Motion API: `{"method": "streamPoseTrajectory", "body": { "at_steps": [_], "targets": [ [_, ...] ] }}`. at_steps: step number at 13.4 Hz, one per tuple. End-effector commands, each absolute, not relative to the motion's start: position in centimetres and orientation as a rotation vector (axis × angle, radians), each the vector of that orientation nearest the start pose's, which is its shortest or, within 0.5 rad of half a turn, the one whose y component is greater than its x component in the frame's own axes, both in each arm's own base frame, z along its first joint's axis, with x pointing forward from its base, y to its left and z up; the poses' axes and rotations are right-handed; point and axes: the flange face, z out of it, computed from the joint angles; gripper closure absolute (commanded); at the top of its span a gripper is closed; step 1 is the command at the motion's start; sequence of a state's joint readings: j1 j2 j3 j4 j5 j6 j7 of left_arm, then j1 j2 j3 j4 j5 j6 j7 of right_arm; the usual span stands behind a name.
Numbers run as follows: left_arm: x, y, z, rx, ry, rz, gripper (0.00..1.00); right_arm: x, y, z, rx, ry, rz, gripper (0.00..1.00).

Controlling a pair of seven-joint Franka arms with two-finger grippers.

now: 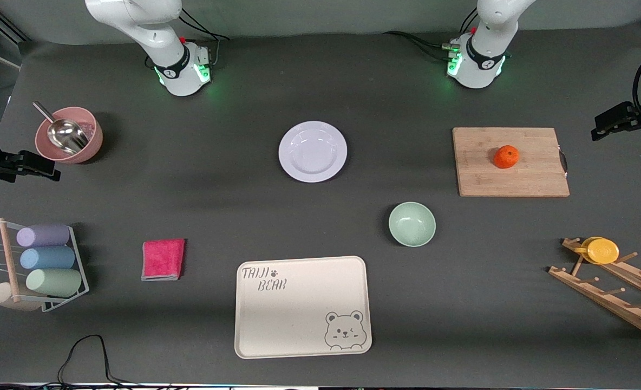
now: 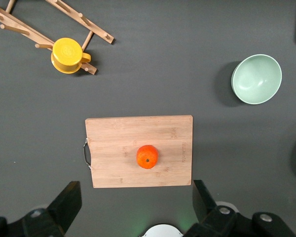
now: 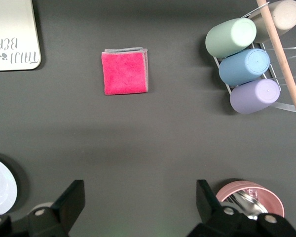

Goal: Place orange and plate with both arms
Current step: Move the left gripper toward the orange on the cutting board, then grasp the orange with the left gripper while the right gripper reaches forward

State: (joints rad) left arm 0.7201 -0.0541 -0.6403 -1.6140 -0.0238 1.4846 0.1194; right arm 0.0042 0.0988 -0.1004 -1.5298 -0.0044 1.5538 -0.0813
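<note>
Front view: both arm bases and the full layout, both grippers visible at the sides. Clock directions are read on the front view.

Left wrist view: left gripper (image 2: pixel 135 185), fingers spread wide, holding nothing, up over the base-side edge of the wooden cutting board (image 2: pixel 113 143).

Right wrist view: right gripper (image 3: pixel 139 183), also spread wide and holding nothing, up over bare worktop (image 3: pixel 153 138) between the plate and the pink bowl (image 3: pixel 249 192) with its metal scoop (image 1: pixel 66 132). Both arms idle.

Orange (image 2: pixel 147 156): small, round, bright orange. The dark stem dimple faces up in the left wrist view. It sits about mid-board, apart from everything else.

Plate (image 1: pixel 313 151): round, pale lavender-white, shallow, raised rim, nothing on it. It lies flat near mid-worktop. The right wrist view shows nearly half of it.

From the plate:
- board with orange at 3 o'clock, well apart
- mint-green bowl (image 1: pixel 412 223) at about 4 o'clock
- cream bear tray (image 1: pixel 299 309) at 6 o'clock
- folded pink cloth (image 1: pixel 163 259) at about 8 o'clock
</note>
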Motion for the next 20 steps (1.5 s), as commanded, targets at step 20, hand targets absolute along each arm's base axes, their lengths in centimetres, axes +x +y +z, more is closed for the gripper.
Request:
{"method": "streamPoseTrajectory", "body": {
  "at_steps": [20],
  "targets": [
    [36.8, 5.0, 29.6, -3.115, 0.034, 0.169, 0.0, 50.8, 0.1, 60.0, -3.114, 0.125, 0.084, 0.0]
  ]
}}
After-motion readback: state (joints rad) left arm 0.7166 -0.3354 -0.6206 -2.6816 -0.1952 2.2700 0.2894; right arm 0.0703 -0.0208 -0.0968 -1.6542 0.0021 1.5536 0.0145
